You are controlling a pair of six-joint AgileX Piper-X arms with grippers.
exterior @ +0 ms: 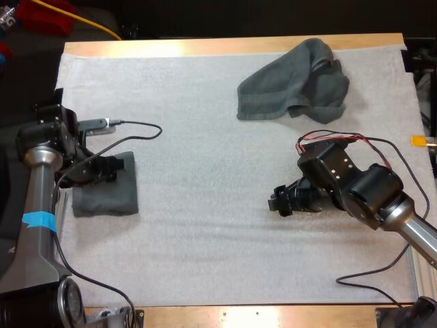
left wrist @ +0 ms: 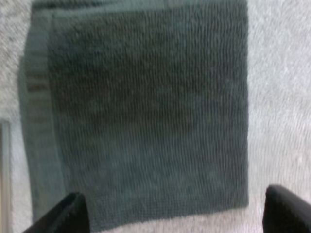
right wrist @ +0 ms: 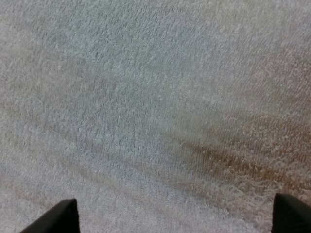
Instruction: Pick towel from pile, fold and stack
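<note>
Worktop (exterior: 273, 316): wooden, bare strip along the near edge; white mat (exterior: 205, 178) covers nearly all of the rest.

Left tool (exterior: 109, 167): at the mat's left side, over the far part of the folded towel (exterior: 106, 197). Left wrist view: both fingers (left wrist: 63, 216) stand wide apart with nothing between them, so the tool is open. One fingertip lies over the towel's near corner, the other over bare mat just beside the towel's edge. Cannot tell whether either tip touches the cloth.

Folded towel: dark grey-green, flat, roughly square, lying on the mat near its left edge. Left wrist view: top layer smooth, edges straight; a narrow band of a lower layer shows along one side.

Right tool (exterior: 283, 200): right of the mat's centre, pointing toward the left side, high over bare mat. Right wrist view: fingers (right wrist: 58, 216) stand wide apart, bare mat between and beyond them; open, holding nothing. Well apart from both towels.

Crumpled towel (exterior: 293, 85): same dark grey-green, right of the mat's centre, close to the far edge. Loose heap with raised folds on its right part and a flatter flap spreading toward the left. Neither tool is near it.
</note>
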